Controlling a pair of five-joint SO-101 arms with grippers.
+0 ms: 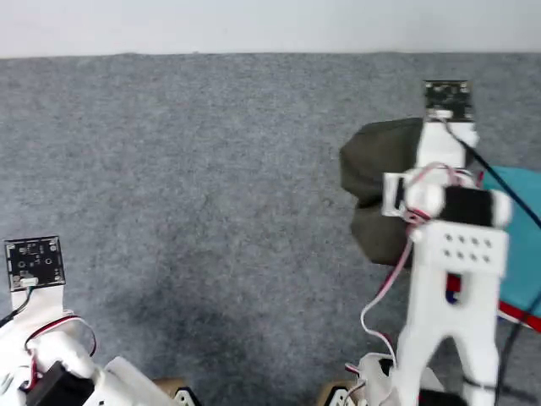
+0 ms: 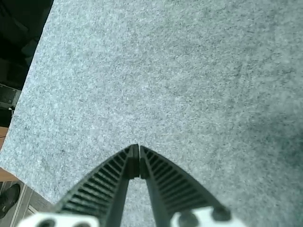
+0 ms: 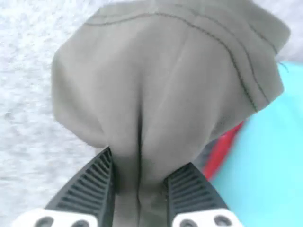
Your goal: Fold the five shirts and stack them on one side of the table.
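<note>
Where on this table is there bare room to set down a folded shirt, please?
The grey felt tabletop is bare across its middle and left, from the far edge to the shut left end effector. The right side is crowded: the right end effector grips an olive-green fabric shirt beside a turquoise shirt and red fabric.

Light falls soft and even from overhead, bright across the grey felt [image 1: 211, 169]. A faint, wide shadow lies on it beside the left arm [image 1: 84, 372], and another dims the cloth ahead of the left gripper [image 2: 138, 163], off to one side. Between the fingers of the right gripper [image 3: 141, 187] the olive shirt [image 3: 161, 80] creases dark, while the felt alongside washes out pale.
</note>
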